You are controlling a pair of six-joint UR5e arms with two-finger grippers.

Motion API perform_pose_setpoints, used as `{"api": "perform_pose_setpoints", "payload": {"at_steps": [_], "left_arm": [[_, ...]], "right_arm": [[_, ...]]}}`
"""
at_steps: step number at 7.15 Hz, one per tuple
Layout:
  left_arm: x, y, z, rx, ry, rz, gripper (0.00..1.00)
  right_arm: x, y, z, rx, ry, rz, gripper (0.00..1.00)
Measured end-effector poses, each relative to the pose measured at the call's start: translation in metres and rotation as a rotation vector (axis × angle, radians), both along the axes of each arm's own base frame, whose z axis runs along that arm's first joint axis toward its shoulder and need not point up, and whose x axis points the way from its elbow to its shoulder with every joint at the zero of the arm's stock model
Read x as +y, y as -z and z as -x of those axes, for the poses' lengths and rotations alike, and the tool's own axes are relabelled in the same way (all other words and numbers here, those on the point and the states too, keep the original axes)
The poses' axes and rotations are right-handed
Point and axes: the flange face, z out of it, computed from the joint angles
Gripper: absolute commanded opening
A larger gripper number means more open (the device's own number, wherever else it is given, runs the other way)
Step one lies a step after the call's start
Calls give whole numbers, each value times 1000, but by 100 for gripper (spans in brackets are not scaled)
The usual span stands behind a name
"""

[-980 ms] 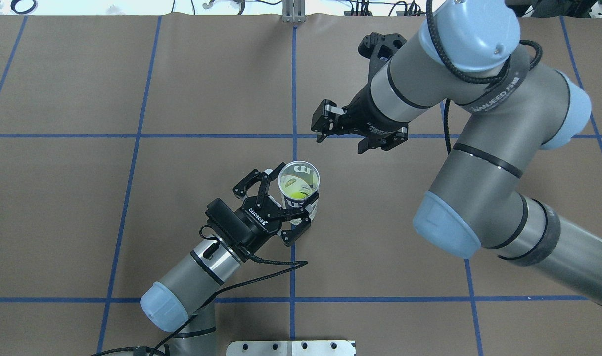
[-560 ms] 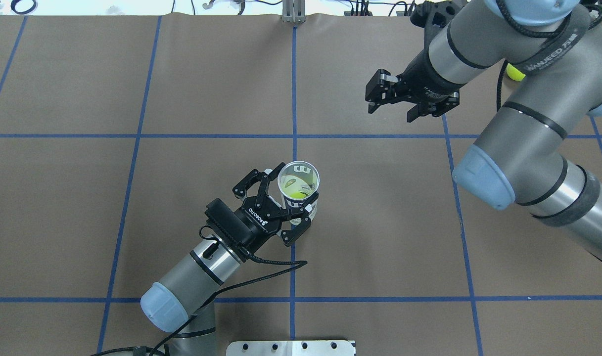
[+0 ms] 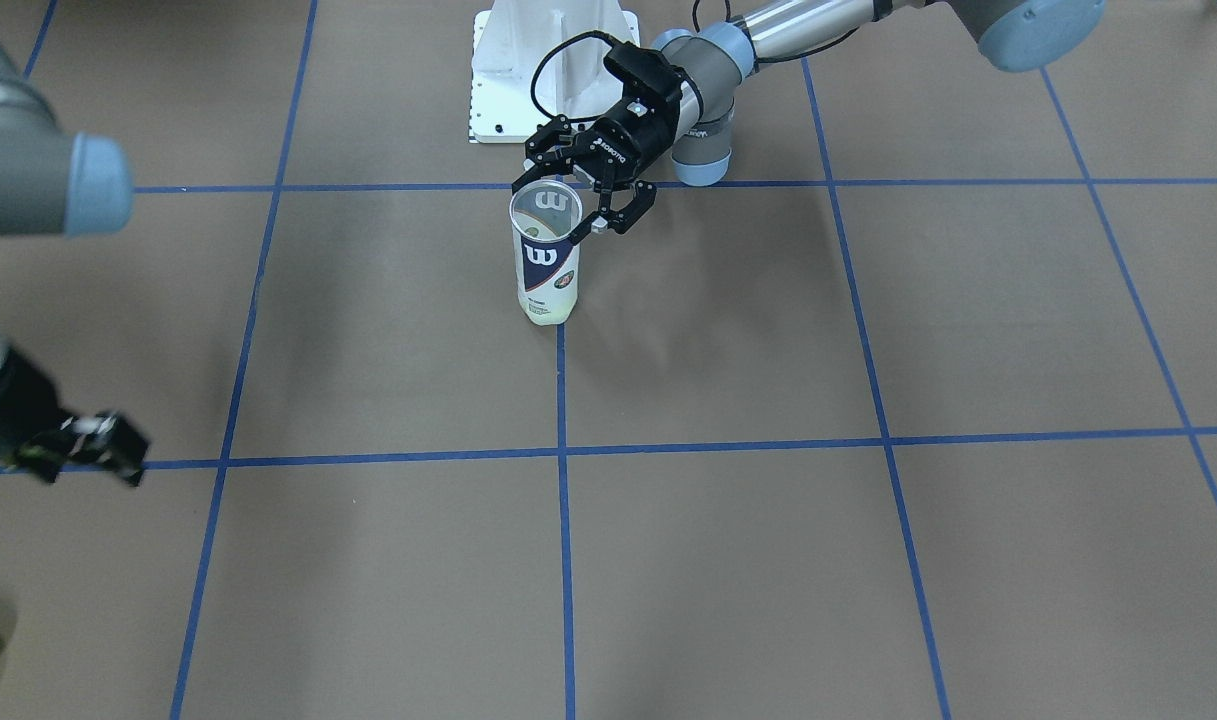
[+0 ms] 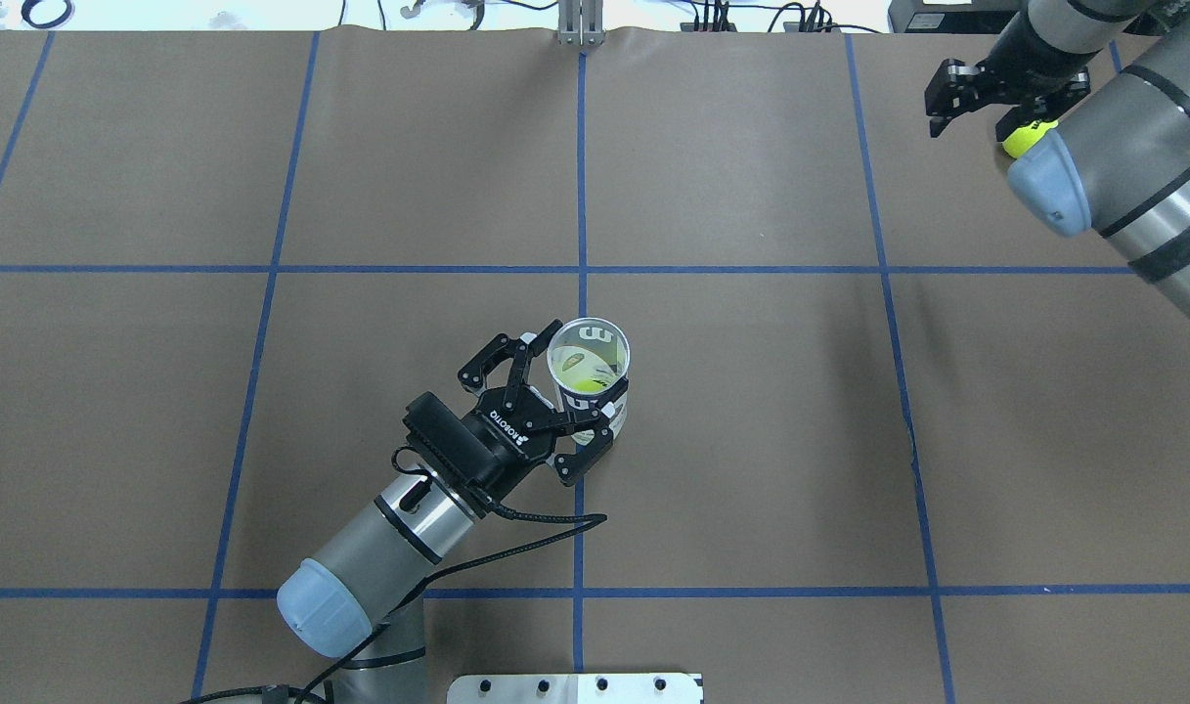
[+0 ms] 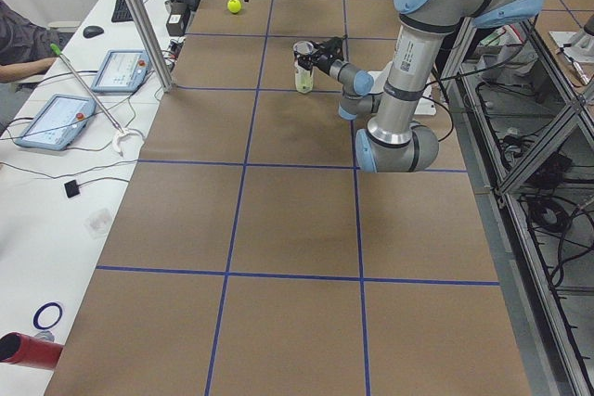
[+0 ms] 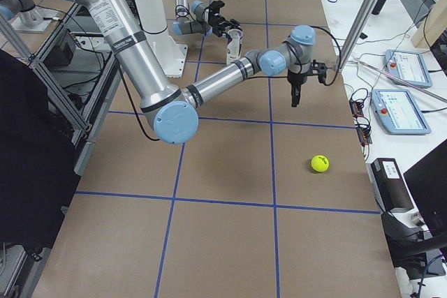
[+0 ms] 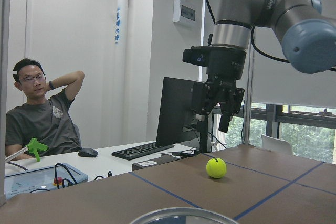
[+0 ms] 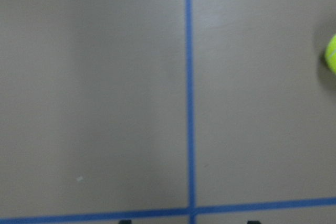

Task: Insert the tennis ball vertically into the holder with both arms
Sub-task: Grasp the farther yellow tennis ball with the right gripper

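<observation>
1. One arm shows a clear change from a second ago: the right arm (image 4: 1123, 166), which then hung just past the holder near the table's middle, has swung away to the far right corner, while the left arm (image 4: 379, 557) has kept its place.
2. The right gripper (image 4: 986, 93) now hangs above the table beside a loose tennis ball (image 4: 1020, 140); from the left wrist camera it sits above and slightly in front of that ball, well clear of it.
3. Its fingers (image 7: 224, 114) point straight down, set wide apart, with nothing between them.
4. The right wrist camera shows bare brown table (image 8: 105, 103) and blue tape lines, with the ball only at the right edge of the view.
5. The left gripper (image 4: 565, 411) is clamped around the holder (image 3: 548, 265), its fingers pressed on either side of the can just under the silver rim.
6. The holder stands upright on the table near the centre tape line, mouth open upward, just in front of the white pedestal base (image 3: 528, 70).
7. Yellow-green shows inside the can from overhead; how many balls lie in it cannot be told.
8. A seated person (image 7: 39, 114) is behind the side desk.
</observation>
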Motion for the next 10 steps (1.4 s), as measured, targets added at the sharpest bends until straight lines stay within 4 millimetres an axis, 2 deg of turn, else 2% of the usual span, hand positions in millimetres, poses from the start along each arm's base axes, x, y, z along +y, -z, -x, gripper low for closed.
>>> {"api": "perform_pose_setpoints", "payload": {"at_steps": [1, 2, 3, 5, 6, 7, 10], "left_arm": [[0, 0, 0, 0, 0, 0, 88], [0, 0, 0, 1, 0, 0, 88], [0, 0, 0, 1, 0, 0, 88], [0, -2, 1, -2, 2, 2, 89], [0, -4, 1, -4, 4, 4, 89], [0, -6, 2, -6, 5, 5, 89], [0, -6, 3, -4, 8, 6, 89]], "right_arm": [[-29, -53, -10, 17, -5, 1, 77], [-51, -82, -14, 34, -16, 7, 77], [-63, -100, -20, 66, -36, 3, 78], [-73, -139, -23, 148, -77, -45, 80], [-74, -154, -21, 175, -87, -64, 80], [-74, -160, -17, 192, -90, -75, 81], [-72, -169, -8, 199, -92, -95, 81]]}}
